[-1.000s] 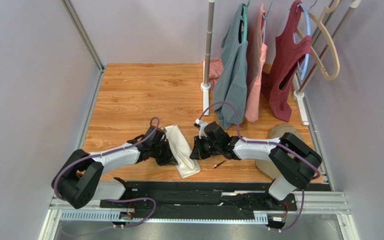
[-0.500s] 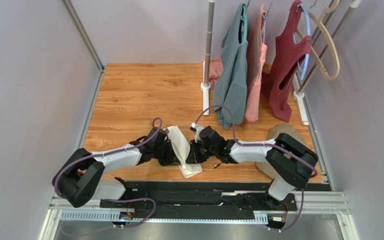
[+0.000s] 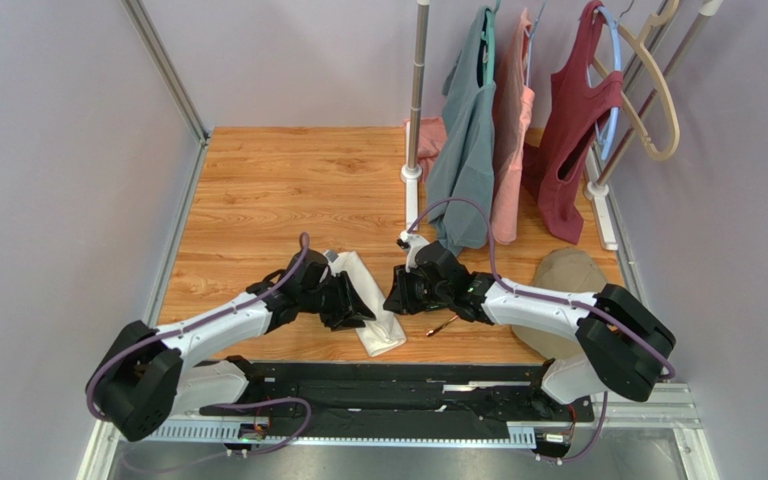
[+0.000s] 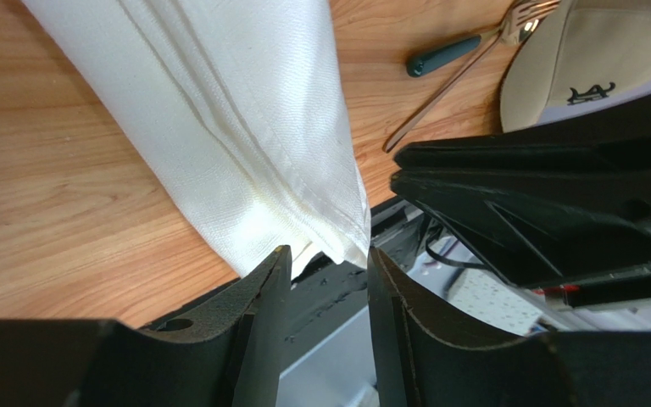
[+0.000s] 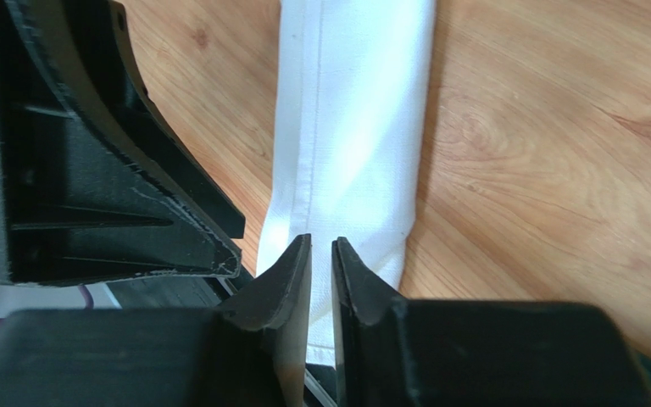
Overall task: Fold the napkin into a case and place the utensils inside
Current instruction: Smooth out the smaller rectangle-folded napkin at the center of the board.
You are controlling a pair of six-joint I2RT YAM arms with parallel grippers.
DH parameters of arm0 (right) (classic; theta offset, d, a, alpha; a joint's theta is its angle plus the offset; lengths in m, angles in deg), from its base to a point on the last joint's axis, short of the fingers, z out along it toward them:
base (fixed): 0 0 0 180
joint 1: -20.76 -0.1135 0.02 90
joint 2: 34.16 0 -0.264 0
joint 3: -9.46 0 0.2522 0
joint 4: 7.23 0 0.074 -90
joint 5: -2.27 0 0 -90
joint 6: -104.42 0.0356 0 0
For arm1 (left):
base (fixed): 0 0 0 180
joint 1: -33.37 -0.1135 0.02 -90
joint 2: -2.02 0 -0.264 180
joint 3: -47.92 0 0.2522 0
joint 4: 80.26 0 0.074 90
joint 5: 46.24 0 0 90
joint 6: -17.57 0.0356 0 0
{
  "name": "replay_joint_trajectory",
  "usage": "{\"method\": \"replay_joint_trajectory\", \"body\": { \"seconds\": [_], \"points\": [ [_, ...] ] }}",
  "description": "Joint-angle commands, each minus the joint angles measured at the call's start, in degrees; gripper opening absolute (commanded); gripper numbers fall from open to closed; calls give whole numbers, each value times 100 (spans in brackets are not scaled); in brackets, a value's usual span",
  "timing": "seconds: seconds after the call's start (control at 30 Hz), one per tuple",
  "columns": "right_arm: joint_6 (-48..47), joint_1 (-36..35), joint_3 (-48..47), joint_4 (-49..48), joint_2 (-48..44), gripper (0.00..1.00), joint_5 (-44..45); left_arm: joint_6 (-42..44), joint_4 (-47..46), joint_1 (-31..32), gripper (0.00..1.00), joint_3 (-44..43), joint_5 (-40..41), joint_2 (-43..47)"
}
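From above, finds the left gripper (image 3: 353,300) farther toward 3 o'clock than a second ago, now over the middle of the napkin (image 3: 382,335) rather than at its 9 o'clock edge. Finds the right arm's elbow swung out toward 3 o'clock, with the right gripper (image 3: 398,297) in much the same spot. Shows the napkin as a long white folded strip on the wood-grain table (image 3: 278,190), running from 11 to 5 o'clock. Has the two black grippers facing each other, the left on top of the strip, the right just beside its 3 o'clock edge. Places the utensils (image 3: 443,325), slim and dark, at 4 o'clock of the right gripper and apart from the napkin. Sets a beige cap (image 3: 558,275) farther toward 3 o'clock, partly under the right arm.

From the left wrist, shows coarse woven cloth in layered folds with stitched hems, its corner reaching down to the mouth of the gripper. Shows matte black fingers (image 4: 265,314) standing moderately apart, with no pinch on the cloth. Puts the utensils at 1 o'clock: a dark rounded handle, a thin coppery shaft and shiny fork tines against the cap's brim.

From the right wrist, shows only a narrow slit between the fingers, with nothing in it. Sets the napkin at 12 o'clock beyond the tips, smooth, with a seam line along its 9 o'clock side. Has the left gripper's black body at 9 o'clock.
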Motion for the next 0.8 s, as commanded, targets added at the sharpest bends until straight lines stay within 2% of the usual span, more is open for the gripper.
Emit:
{"method": "replay_joint_trajectory", "body": {
  "seconds": [0.0,0.17,0.3,0.43,0.5,0.6,0.7,0.73,0.77],
  "points": [
    [-247,88,39,393,-457,21,372,-810,-505,27,47,-152,-446,-513],
    [-291,97,539,587,-959,26,575,-1145,-488,19,52,-169,-341,-707],
    [-37,97,1145,333,-1433,26,478,-1241,-646,28,55,-257,-454,-1005],
    [69,-8,1664,35,-1715,21,232,-1286,-831,98,56,-450,-542,-1436],
    [69,-175,1858,-265,-1750,14,-5,-1294,-892,142,56,-521,-551,-1551],
    [174,-500,1999,-712,-1689,12,-67,-1338,-989,186,52,-503,-534,-1683],
    [219,-720,2087,-1196,-1540,11,-32,-1330,-1234,186,38,-460,-516,-1762],
    [210,-755,2104,-1319,-1513,11,46,-1321,-1270,177,26,-468,-542,-1823],
    [201,-808,2105,-1355,-1496,11,91,-1312,-1348,177,21,-468,-560,-1841]
  ]
}}
